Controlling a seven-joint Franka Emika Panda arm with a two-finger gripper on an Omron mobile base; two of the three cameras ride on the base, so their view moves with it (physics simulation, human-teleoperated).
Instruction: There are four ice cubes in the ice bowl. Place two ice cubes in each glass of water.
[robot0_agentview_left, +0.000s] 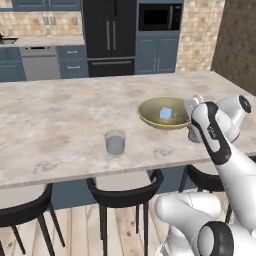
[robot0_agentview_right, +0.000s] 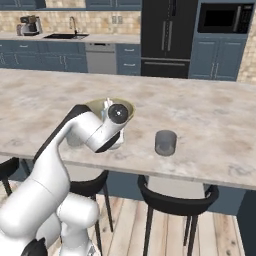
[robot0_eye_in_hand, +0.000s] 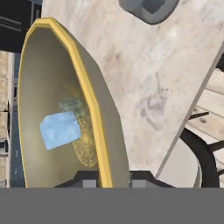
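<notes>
- One ice cube (robot0_agentview_left: 165, 114) shows in the ice bowl (robot0_agentview_left: 150, 116) on the tabletop (robot0_agentview_left: 60, 125).
- Your gripper (robot0_eye_in_hand: 113, 183) is closed at the rim; whether it holds anything, you cannot tell.
- Carry level toward the glass (robot0_agentview_left: 115, 143), release low.

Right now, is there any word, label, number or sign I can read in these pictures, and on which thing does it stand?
None can be read.
Arm: a small dark mark on its black joint, too blurred to read.
Bowl, glass, microwave, fridge: no text on them.
</notes>
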